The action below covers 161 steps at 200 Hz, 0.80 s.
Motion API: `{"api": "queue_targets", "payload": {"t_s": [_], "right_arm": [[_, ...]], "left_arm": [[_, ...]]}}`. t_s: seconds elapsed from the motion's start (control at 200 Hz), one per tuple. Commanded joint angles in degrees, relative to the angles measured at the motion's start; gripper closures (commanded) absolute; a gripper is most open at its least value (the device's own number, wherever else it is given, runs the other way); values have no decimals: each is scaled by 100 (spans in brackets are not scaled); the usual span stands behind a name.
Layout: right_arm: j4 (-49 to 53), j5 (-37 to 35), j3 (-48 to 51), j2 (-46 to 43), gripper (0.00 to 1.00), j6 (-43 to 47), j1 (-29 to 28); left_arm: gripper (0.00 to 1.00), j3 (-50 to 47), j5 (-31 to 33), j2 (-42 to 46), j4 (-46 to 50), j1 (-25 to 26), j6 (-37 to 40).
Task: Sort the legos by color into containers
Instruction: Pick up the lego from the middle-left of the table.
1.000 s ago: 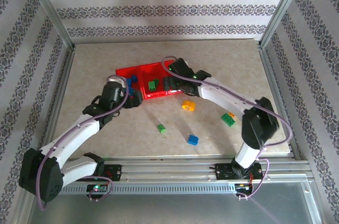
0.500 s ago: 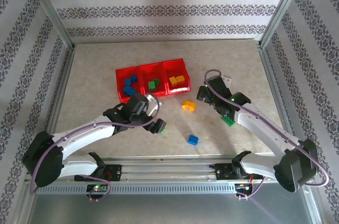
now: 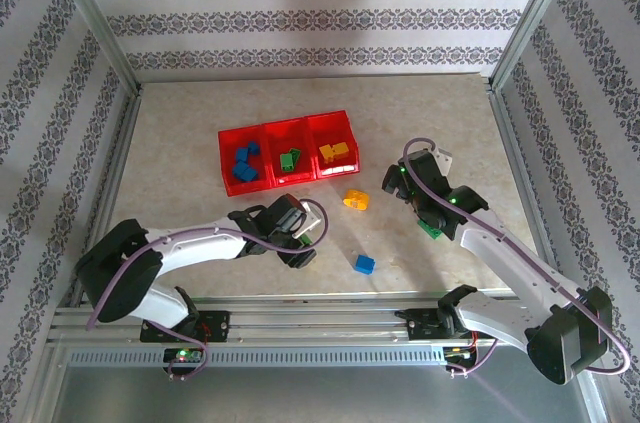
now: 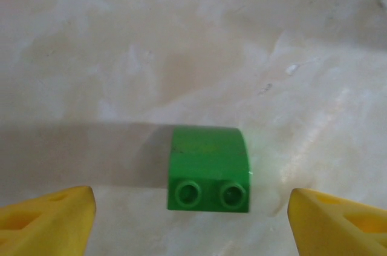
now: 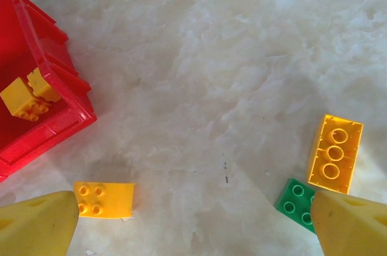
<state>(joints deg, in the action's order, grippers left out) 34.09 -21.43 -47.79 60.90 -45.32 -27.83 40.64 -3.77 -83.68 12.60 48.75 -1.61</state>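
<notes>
Stretching low over the bench [image 3: 190,123], the left arm [image 3: 200,243] holds the left end effector [image 4: 192,207] wide open astride a green lego [image 4: 208,159], not touching it; the right end effector [image 5: 193,223] hovers open and empty near the red containers [image 3: 272,129].

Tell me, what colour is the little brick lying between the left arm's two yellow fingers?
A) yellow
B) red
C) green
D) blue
C: the left wrist view shows a green brick lying on the table between the fingers of the left gripper, which stand wide apart and touch neither side of it.
</notes>
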Motion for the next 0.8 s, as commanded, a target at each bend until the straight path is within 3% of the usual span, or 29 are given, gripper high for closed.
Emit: {"api": "queue_targets", "payload": {"t_s": [0.0,0.135,0.42,0.799], "right_arm": [[72,-81,94,-61,2,-109,59],[81,-72,84,-52,2,-98,59],[19,-88,161,-79,2,-170,59],[20,-84,144,78,2,-205,85]], "left_arm": [[18,-65,339,-126,-292,64,-94],[19,-53,351,-305,-464,64,-85],[32,134,394,-688,-469,64,-154],[70,68,499,-607,-512,47,-327]]}}
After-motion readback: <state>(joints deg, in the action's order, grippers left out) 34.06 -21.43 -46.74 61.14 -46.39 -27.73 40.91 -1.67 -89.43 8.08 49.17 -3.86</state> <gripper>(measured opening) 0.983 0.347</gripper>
